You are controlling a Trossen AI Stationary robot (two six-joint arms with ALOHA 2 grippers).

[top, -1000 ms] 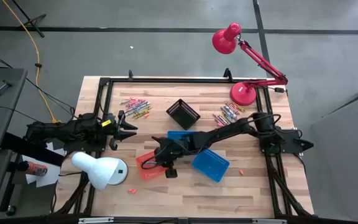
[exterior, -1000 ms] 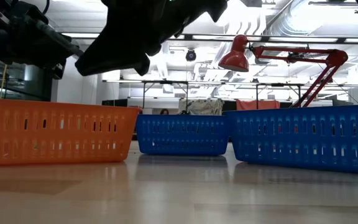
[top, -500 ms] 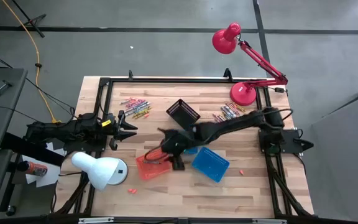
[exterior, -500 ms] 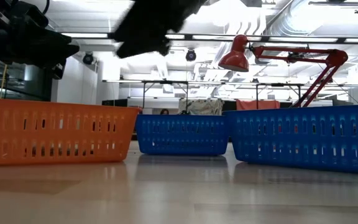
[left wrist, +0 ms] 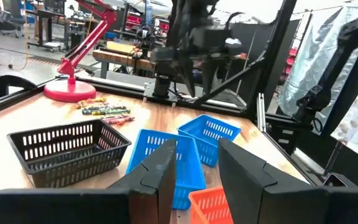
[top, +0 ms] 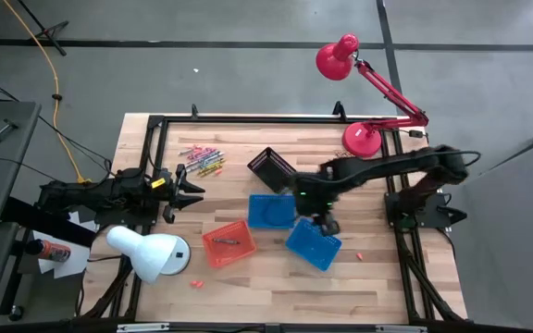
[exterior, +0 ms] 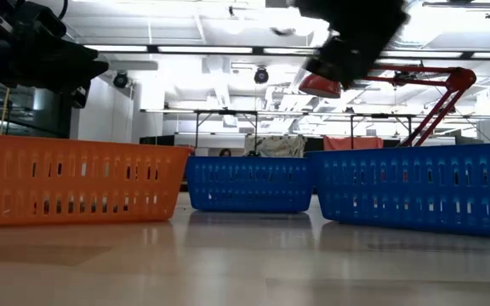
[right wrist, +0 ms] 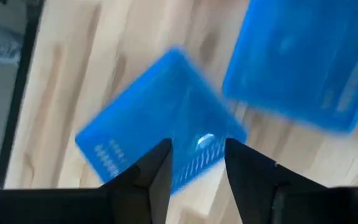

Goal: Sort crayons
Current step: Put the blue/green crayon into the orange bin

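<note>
Crayons lie in two piles, one at the far left (top: 202, 160) and one at the far right (top: 340, 167) near the red lamp's base. One dark crayon (top: 227, 241) lies in the orange basket (top: 213, 252). Two blue baskets (top: 268, 212) (top: 313, 244) and a black basket (top: 273, 168) stand mid-table. My right gripper (top: 325, 220) is open and empty above the two blue baskets; its wrist view (right wrist: 197, 163) looks down on them. My left gripper (top: 195, 191) waits open and empty at the table's left edge (left wrist: 194, 165).
A white lamp (top: 151, 253) stands at the near left and a red lamp (top: 363, 139) at the far right. Two loose crayons lie near the front edge (top: 195, 283) (top: 359, 254). A black frame (top: 160, 125) runs around the table.
My right gripper has swung from above the orange basket toward the table's right edge, and now hangs over the two blue baskets. The orange basket, which the arm had covered, now shows with one dark crayon in it.
</note>
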